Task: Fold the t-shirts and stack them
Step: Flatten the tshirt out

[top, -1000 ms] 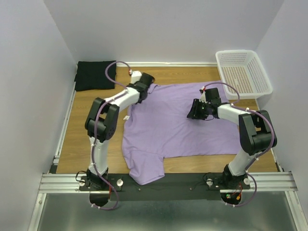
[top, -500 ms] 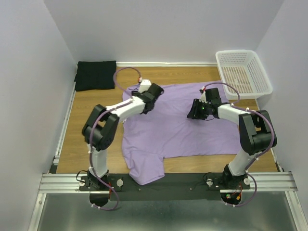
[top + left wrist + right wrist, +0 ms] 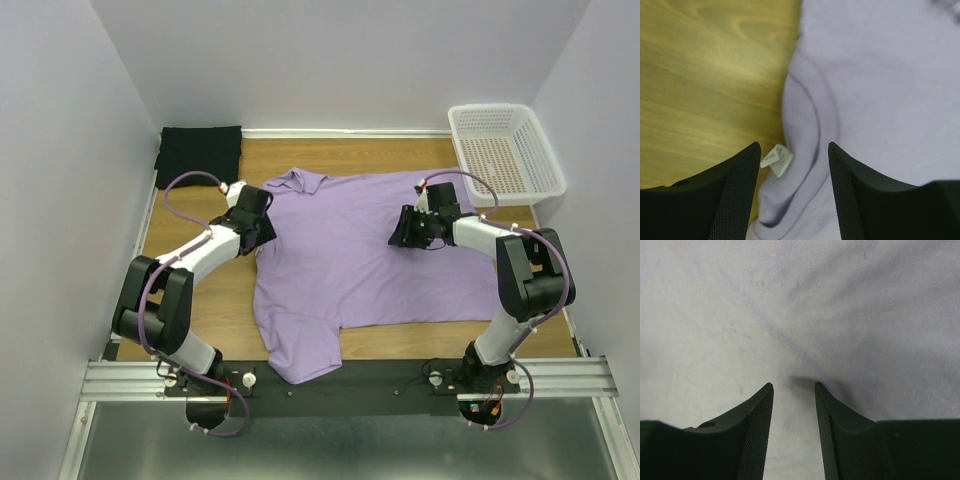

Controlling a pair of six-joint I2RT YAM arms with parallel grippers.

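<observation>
1. Mounting rail (image 3: 130, 380), aluminium, at the near edge, carrying both arm bases.
2. Table (image 3: 230, 310), wood-grain top.
3. T-shirt, plain lavender cotton, short-sleeved (image 3: 370, 250): spread flat across the table's middle, one sleeve reaching the near edge.
4. Left gripper (image 3: 794, 147): low over the lavender shirt's collar; jaws released and holding nothing, a small white label (image 3: 776, 160) showing between them.
5. Right gripper (image 3: 794, 385): tips down on the shirt's right part; jaws stand apart, creases running toward the gap, no fold seen between them.
6. T-shirt, plain black (image 3: 200, 155): folded, far left corner.
7. Basket, white perforated plastic (image 3: 500, 107): far right corner.
</observation>
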